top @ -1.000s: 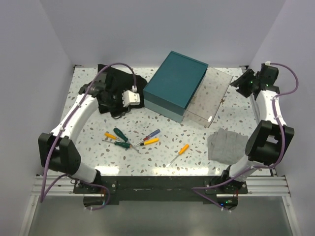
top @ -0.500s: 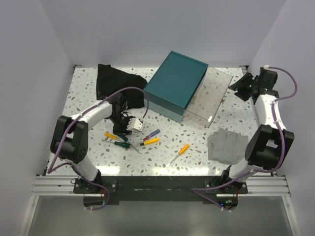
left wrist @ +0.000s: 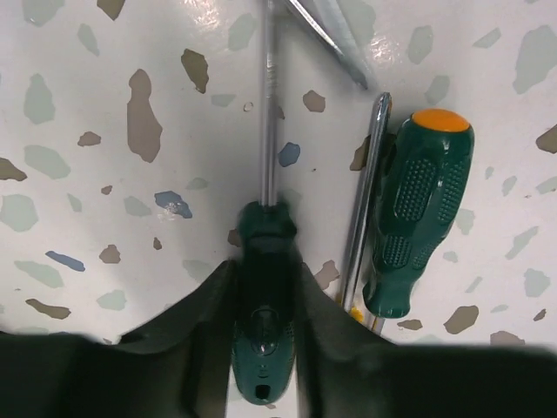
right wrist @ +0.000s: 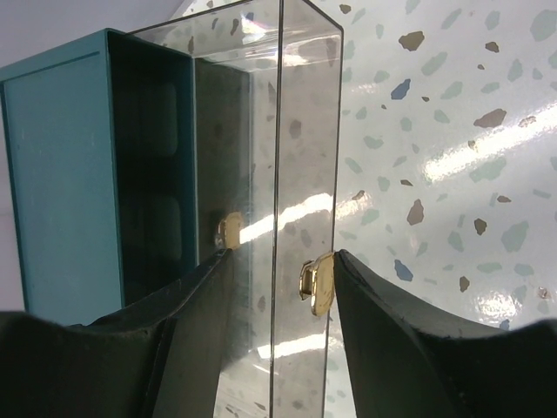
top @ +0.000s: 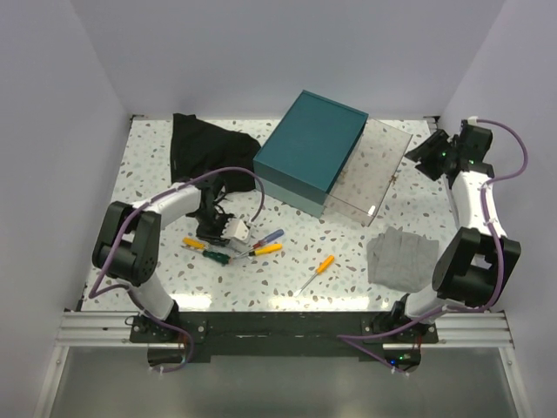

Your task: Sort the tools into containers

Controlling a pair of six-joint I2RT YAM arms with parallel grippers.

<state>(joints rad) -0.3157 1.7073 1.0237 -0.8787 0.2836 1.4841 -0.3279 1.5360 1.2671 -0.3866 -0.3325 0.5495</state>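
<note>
Folding low at the elbow; left pincer (left wrist: 265, 272) clasps slim green screwdriver (left wrist: 264, 228).

The left arm (top: 165, 205) rises from its near-left base, arcs over toward the middle and folds down at the wrist, so the left gripper (left wrist: 264, 348) points straight down at the table with its fingers (left wrist: 204, 340) closed in against either side of the dark green screwdriver (left wrist: 264, 287). The right arm (top: 474, 196) stretches up the right side to the far edge, its wrist turned to the left and held well above the table. The right gripper (right wrist: 280, 261) stands with its fingers (right wrist: 370, 348) spread apart, gripping nothing.
</note>
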